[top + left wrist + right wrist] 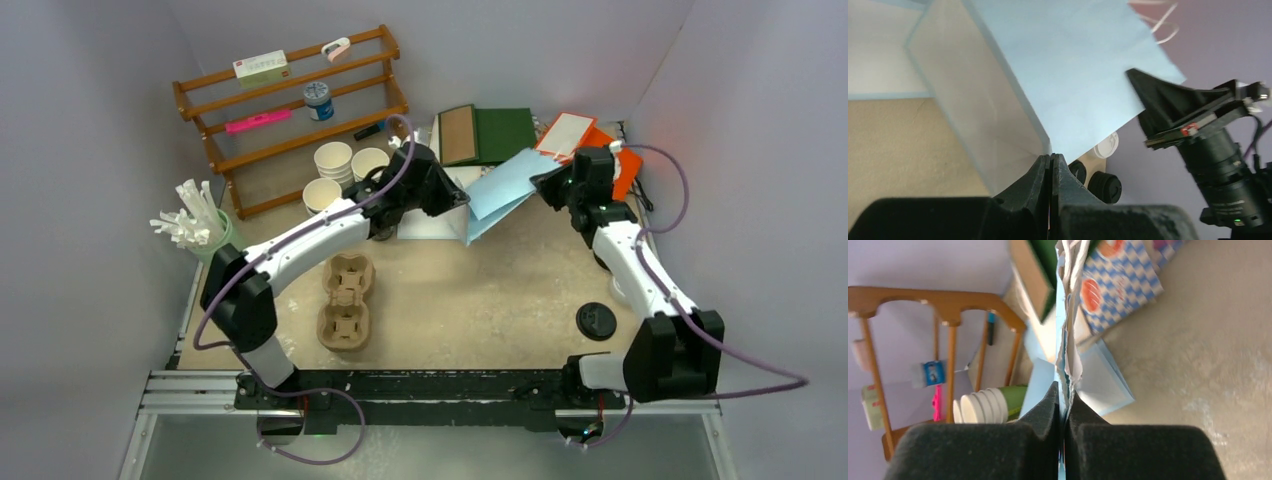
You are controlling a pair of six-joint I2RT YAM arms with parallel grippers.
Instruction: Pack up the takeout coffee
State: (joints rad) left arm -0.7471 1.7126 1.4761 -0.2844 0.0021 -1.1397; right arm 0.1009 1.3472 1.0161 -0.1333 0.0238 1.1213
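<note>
With left gripper (1050,159) and right gripper (1063,392) both pinched shut on the blue paper bag (503,190) (held between them), I should spread its mouth slowly, takeout coffee (1108,144) standing lidded by the right arm (640,265).

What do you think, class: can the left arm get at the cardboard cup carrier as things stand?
Probably not yet: the left end effector is shut on the light blue bag. The cup carrier lies uncovered beside that arm, so after letting go, the way looks free.
</note>
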